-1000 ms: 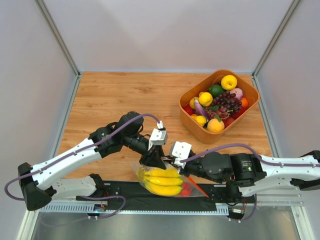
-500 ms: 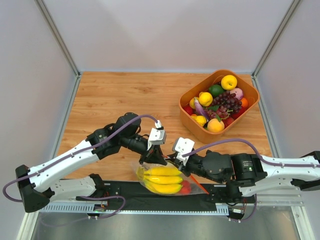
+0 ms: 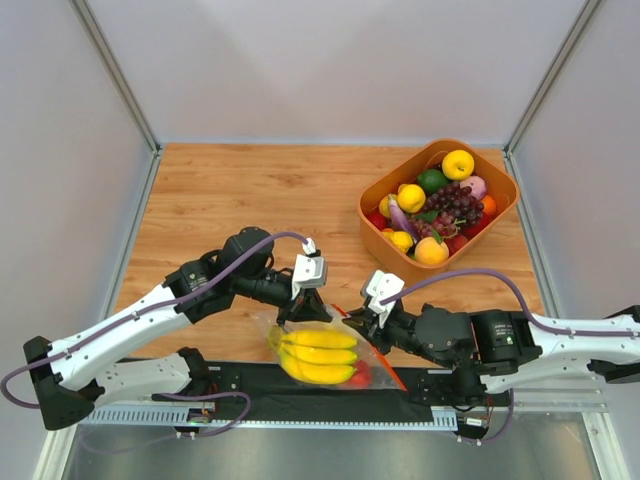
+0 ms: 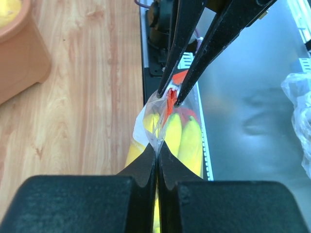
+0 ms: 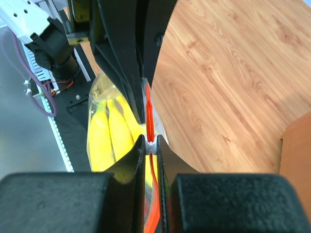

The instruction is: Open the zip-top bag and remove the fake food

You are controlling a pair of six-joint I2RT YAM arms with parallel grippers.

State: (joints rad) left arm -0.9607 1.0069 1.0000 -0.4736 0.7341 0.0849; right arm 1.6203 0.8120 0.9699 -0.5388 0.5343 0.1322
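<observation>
The zip-top bag (image 3: 345,348) hangs at the table's near edge between both grippers. Inside it are the yellow banana bunch (image 3: 315,355) and a red fruit (image 3: 362,373); the tan-brown ball cluster does not show. My left gripper (image 3: 303,316) is shut on the bag's clear top edge (image 4: 156,138). My right gripper (image 3: 353,322) is shut on the white slider (image 5: 151,144) of the red-orange zip strip (image 5: 149,116), close to the left fingers (image 5: 127,73). The strip runs down and right (image 3: 390,372). The bananas also show in both wrist views (image 4: 187,141) (image 5: 109,131).
An orange basket (image 3: 392,262) full of other fruit stands at the back right; its corner shows in the left wrist view (image 4: 22,53). A black mat (image 3: 250,378) and a metal rail lie under the bag. Wooden tabletop (image 3: 250,190) extends behind.
The right gripper has slid to the right along the zip strip, away from the left gripper. The left gripper and the bag have shifted slightly left.
</observation>
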